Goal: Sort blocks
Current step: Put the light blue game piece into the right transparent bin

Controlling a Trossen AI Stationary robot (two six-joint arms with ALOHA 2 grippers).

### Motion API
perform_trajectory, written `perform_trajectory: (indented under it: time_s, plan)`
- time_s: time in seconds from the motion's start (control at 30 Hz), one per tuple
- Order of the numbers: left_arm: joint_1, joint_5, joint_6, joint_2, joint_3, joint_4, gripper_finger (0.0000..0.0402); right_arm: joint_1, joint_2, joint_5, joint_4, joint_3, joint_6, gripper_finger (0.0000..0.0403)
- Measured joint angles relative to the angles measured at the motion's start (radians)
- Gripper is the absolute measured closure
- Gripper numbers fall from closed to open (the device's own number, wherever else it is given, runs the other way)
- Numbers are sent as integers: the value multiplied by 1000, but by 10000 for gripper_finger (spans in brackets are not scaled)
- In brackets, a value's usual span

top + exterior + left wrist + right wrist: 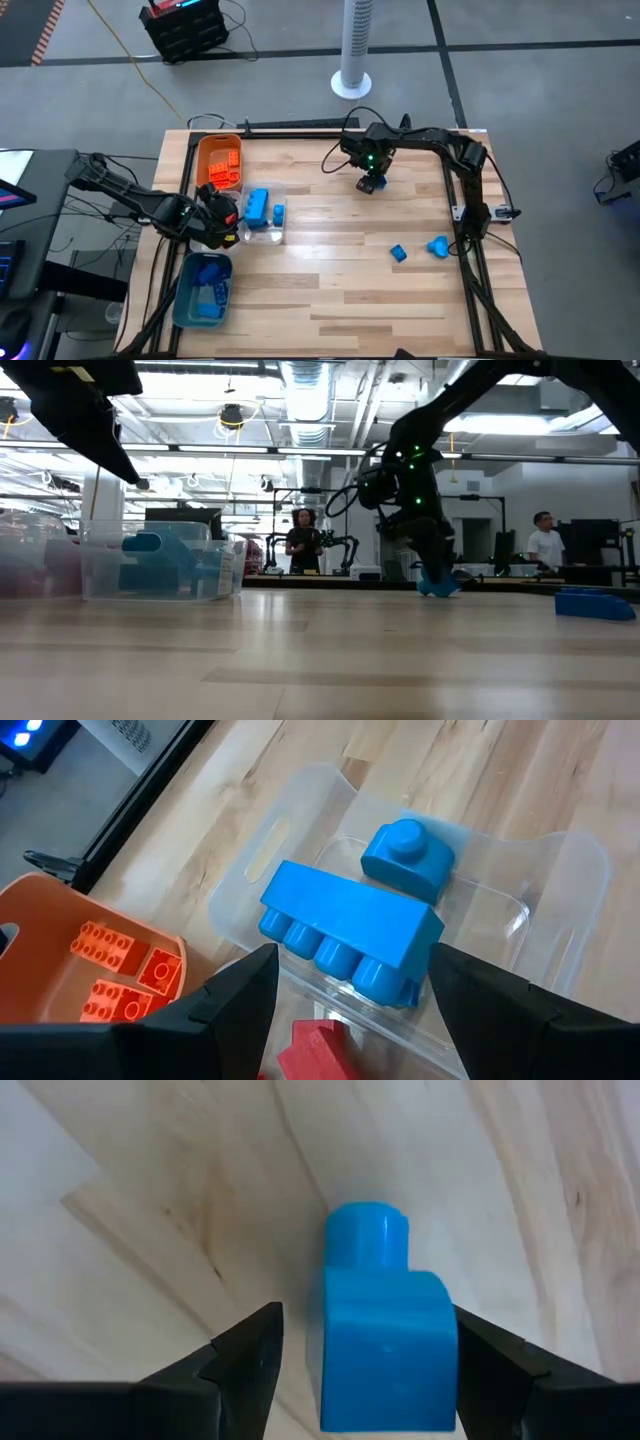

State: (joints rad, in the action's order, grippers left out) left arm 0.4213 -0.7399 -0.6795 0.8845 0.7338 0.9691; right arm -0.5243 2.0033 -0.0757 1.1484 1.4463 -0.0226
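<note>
We see the right gripper (373, 183) lowered to the table (340, 290), its fingers (235, 1360) spread wide to either side of a small blue block (385, 1320) that they do not touch. Two more blue blocks (418, 249) lie well apart from it, nearer the table's front. The left gripper (222, 215) hovers over the clear tray (560, 910), open, with nothing between its fingers. Beneath it rest two blue bricks (350, 925). Beside it, the orange tray (218, 160) holds orange blocks (125, 970); the teal tray (204, 290) holds blue ones.
</note>
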Motion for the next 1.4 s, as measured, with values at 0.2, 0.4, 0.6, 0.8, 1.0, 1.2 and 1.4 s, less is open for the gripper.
perform_trajectory:
  time_s: [0.2, 0.4, 0.6, 0.8, 1.0, 1.2, 1.4]
  plan:
    - [0, 0, -1, 0, 0, 0, 148, -10, 0, 0, -32, -13, 17, 152]
    - [0, 0, -1, 0, 0, 0, 148, -14, 0, -4, -45, -13, 31, 246]
    - [0, 0, 18, 0, 0, 0, 148, 14, -7, -6, -63, -5, 51, 287]
    - [0, -1, 20, 0, 0, 0, 148, 124, -107, -4, -264, 8, 50, 286]
    - [0, -9, 21, 0, 0, -20, 148, 269, -155, 114, -530, 8, 70, 270]
    - [0, -12, 69, 1, 0, -68, 148, 434, -122, 132, -830, 6, 81, 277]
    - [-1, -53, 76, 1, 0, -71, 148, 509, -118, 131, -1110, 8, 77, 277]
